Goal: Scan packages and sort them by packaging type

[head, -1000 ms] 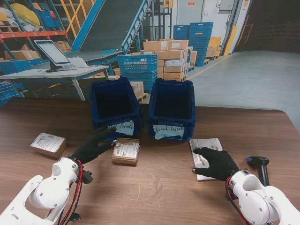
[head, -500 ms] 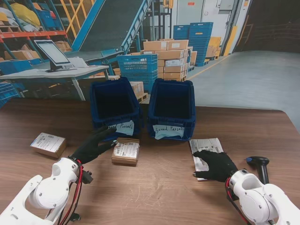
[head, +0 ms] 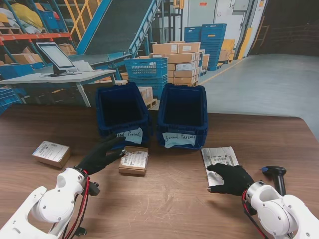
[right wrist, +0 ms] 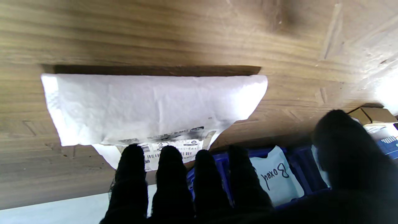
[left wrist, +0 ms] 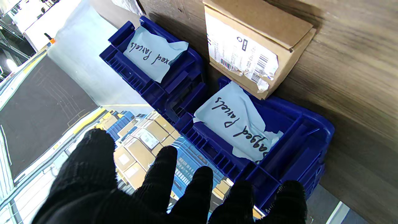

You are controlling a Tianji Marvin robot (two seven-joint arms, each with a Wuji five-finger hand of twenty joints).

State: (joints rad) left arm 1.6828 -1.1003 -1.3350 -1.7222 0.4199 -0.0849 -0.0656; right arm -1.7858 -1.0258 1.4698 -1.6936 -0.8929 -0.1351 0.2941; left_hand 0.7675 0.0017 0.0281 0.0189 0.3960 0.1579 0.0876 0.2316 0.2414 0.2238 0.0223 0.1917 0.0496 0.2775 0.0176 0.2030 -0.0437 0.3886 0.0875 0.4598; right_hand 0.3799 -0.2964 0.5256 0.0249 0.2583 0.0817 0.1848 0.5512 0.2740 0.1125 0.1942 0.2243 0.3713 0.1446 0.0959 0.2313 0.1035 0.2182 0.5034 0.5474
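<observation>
The right hand (head: 230,178) hovered a little above the table (head: 169,199), its gloved fingers (right wrist: 169,174) apart over the near end of the white bagged parcel (head: 218,160); it was still coming down and gripped nothing, so I would call it released, not clenched. From this hand the bag stretched away toward about eleven o'clock, its long axis running from the robot toward the bins, with the printed label (right wrist: 174,146) just beyond the fingertips. The scanner (head: 275,175) stood just beside the hand at about three o'clock, apart from it. The left hand (head: 99,155) hovered with its fingers apart and held nothing; the small cardboard box (head: 134,162) lay just beside it at about three o'clock, and a second box (head: 51,153) lay well apart at nine o'clock. Beyond both hands, at twelve o'clock, stood two blue bins side by side: the left bin (head: 122,112) had a paper tag reading "Bagged Parcels" and the right bin (head: 183,115) had one reading "Boxed Parcels". The relation that mattered, I judged, was this: the bag was under the right hand, which was clearly the nearer one, but its proper bin was the farther of the two, toward ten o'clock from that hand. The thin bag lay flat on the wood, so lifting an edge would probably be the difficult part.
</observation>
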